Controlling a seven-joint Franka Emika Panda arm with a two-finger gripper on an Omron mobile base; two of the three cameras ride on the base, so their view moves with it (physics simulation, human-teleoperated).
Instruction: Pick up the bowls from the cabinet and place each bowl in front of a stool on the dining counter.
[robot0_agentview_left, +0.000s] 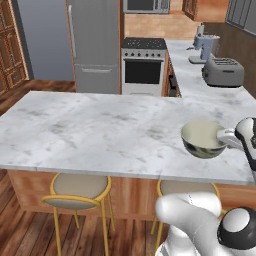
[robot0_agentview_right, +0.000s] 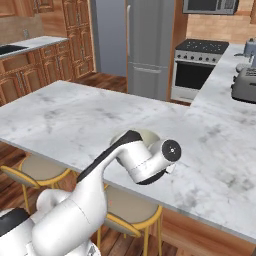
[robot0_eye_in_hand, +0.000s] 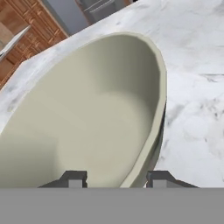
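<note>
Left base view, bowl: One bowl (robot0_agentview_left: 202, 139), cream inside and dark outside, sat low over the near right part of the marble surface (robot0_agentview_left: 90, 132). I could not tell if it touched the surface or hung just above it.
Left base view, gripper: The gripper (robot0_agentview_left: 223, 135) met the bowl at its right rim.
Left base view, stools: Two stools showed under the near edge, one at the left (robot0_agentview_left: 77, 191) and one (robot0_agentview_left: 187, 189) almost under the bowl.
Left base view, other things: One toaster (robot0_agentview_left: 223, 71) and one mixer (robot0_agentview_left: 204, 48) stood far away on the right.
Right base view, bowl: Just a bit of the bowl's (robot0_agentview_right: 146, 135) rim peeked out behind the arm's wrist, near the front edge.
Right base view, stools: Two stools again, one at the left (robot0_agentview_right: 36, 170) and one (robot0_agentview_right: 125, 207) below the bowl.
Hand view, bowl: The bowl's (robot0_eye_in_hand: 87, 118) cream inside was very close, smooth and shiny.
Hand view, gripper: The gripper (robot0_eye_in_hand: 114, 178) pinched the bowl's thin wall, one finger inside and one outside.
How it handles: The bowl looked hard, slippery and easy to break. It was likely a bit heavy for a grip on one side, so it could tip. The rim was the only good place to hold.
</note>
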